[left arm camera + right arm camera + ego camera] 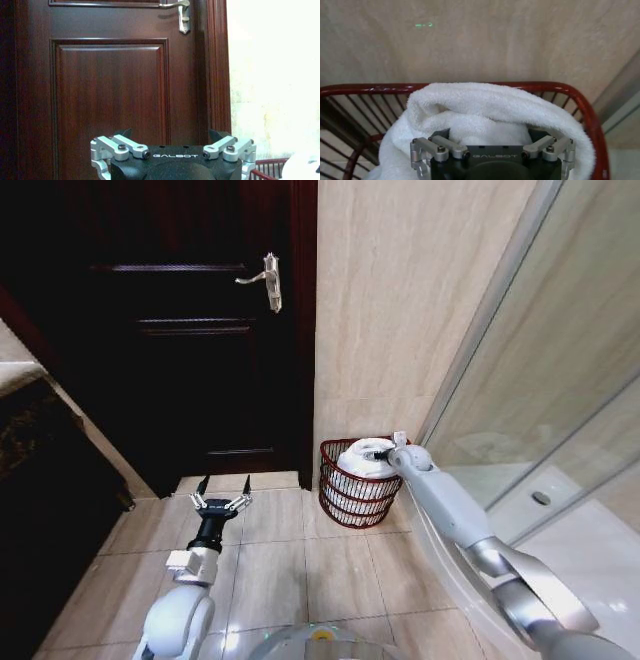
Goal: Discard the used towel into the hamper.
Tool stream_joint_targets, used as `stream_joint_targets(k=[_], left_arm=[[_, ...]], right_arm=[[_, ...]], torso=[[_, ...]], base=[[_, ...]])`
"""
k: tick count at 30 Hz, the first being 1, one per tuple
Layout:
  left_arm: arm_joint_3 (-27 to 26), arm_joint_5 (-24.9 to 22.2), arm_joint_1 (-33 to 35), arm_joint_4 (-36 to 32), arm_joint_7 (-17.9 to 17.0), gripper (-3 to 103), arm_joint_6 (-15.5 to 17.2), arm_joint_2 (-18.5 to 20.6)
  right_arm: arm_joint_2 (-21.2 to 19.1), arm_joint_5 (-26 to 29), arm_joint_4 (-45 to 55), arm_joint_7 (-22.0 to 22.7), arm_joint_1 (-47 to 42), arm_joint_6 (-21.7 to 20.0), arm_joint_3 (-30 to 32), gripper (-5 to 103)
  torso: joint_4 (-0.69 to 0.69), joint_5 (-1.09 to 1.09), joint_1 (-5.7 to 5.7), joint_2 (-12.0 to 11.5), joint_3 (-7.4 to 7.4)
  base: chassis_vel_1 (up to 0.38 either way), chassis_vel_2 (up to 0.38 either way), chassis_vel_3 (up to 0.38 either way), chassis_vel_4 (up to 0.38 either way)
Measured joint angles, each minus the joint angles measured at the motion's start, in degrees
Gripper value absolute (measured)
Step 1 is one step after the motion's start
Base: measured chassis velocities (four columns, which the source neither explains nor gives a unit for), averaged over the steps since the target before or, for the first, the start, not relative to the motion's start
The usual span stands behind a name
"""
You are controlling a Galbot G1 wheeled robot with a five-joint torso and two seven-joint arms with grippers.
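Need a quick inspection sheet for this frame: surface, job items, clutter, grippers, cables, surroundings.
Surface: beige tiled floor, bare where visible.
Job's things: white terry towel heaped in the round dark-red wire hamper, rising above its rim; the hamper stands in the corner by the wall.
Clutter: nothing seen.
Grippers: right gripper over the hamper, pressed into the towel, fingers hidden by cloth. Left gripper low above the floor, open, empty, facing the door.
Cables: nothing seen.
Surroundings: dark wooden panelled door with a silver lever handle, beige marble-look wall, glass shower partition on the right.
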Motion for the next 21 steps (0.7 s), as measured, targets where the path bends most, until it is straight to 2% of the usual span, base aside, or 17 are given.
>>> stream_joint_targets(k=[4, 15, 21], left_arm=[[0.09, 0.01, -0.09, -0.02, 0.03, 100, -0.05, 0.06], [-2.58, -1.68, -0.77, 0.34, -0.04, 100, -0.53, 0.57], [-4.47, -2.45, 0.2, 2.03, 0.75, 100, -2.44, -0.08]], right_arm=[[0.14, -0.12, -0.41, -0.49, 0.04, 0.0, 0.23, 100], [4.78, -1.37, -4.01, -0.27, 1.02, 0.0, -1.69, 100], [7.61, -1.32, -5.27, 0.56, 1.47, 0.01, -3.02, 100]], torso=[[-0.01, 0.0, 0.0, 0.0, 0.0], [-0.01, -0.01, 0.0, 0.0, 0.0], [0.0, -0.01, 0.0, 0.0, 0.0]], base=[[0.0, 0.0, 0.0, 0.0], [0.0, 0.0, 0.0, 0.0], [0.0, 0.0, 0.0, 0.0]])
